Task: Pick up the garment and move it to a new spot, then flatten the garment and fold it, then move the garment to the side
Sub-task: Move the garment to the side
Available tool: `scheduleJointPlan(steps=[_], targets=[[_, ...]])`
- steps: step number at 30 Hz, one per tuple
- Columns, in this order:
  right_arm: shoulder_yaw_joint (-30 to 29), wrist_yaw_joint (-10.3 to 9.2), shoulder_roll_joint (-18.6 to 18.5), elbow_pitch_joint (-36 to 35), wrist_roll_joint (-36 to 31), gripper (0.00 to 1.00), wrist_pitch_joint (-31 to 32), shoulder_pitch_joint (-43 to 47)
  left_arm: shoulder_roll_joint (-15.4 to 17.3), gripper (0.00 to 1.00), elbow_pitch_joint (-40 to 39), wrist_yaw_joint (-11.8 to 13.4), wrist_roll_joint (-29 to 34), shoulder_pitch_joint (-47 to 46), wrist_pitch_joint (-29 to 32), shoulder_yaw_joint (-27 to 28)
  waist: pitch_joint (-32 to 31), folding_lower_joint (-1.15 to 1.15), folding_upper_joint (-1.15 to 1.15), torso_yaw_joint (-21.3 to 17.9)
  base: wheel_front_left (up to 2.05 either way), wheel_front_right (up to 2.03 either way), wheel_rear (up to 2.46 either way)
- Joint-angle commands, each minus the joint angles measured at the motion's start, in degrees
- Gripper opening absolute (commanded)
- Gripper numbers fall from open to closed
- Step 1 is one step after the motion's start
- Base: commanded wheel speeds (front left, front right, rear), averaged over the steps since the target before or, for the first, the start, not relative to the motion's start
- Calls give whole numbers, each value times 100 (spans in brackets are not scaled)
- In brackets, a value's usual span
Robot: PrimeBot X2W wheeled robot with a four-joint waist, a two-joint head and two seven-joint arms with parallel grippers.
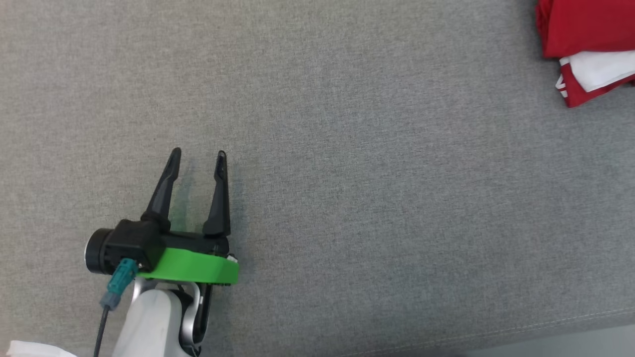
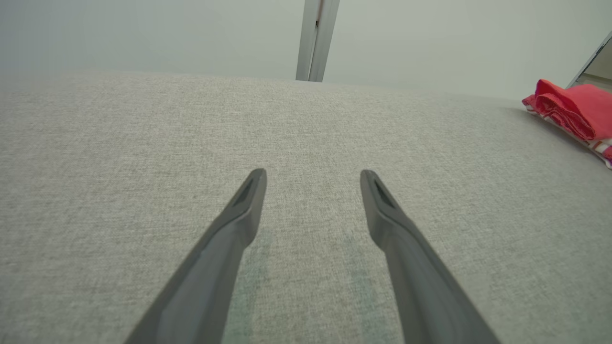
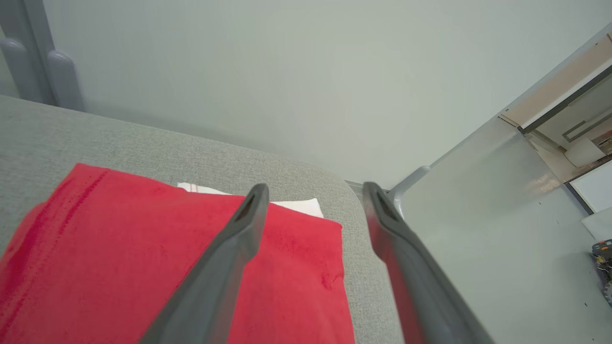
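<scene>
The garment (image 1: 585, 29) is a folded red cloth with white parts, lying at the far right edge of the grey surface in the head view. My left gripper (image 1: 198, 154) stands open at the lower left, far from it, with nothing between its fingers. From the left wrist, the same gripper (image 2: 313, 177) is open over bare grey fabric, and the garment (image 2: 573, 112) sits far off at the right. My right gripper (image 3: 315, 191) is open just above the garment (image 3: 143, 258), one finger over the red cloth and the other past its edge.
A grey fabric surface (image 1: 347, 173) carries everything; its front seam runs along the lower right. A pale wall (image 3: 239, 71) stands behind it. Beyond the surface's right corner, a pale panel and floor (image 3: 478, 229) drop away. A grey post (image 2: 315, 38) rises at the back.
</scene>
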Motion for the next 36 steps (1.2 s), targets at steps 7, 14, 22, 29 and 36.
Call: scheduleJointPlan(steps=[7,14,22,29,36], targets=[[362,-11,629,-128,488,100,-503,295,12,100,124,150,-314,-232,0,341,-676,0,0,-87,0,0,0],[569,-11,1277,-176,711,100,-1078,911,12,100,390,368,-681,-40,0,699,-1307,0,0,-86,0,0,0],[383,-11,1969,-806,805,100,-1451,1987,13,100,539,464,-853,405,1,1019,-1831,0,0,-79,0,0,0],[-87,-11,2545,-1949,434,100,-1491,3217,13,100,441,581,-792,806,0,1035,-2099,0,0,-16,0,0,0],[-516,-11,3040,-2899,204,100,-1491,4514,13,100,343,627,-633,1113,1,850,-2315,0,0,152,0,0,0]])
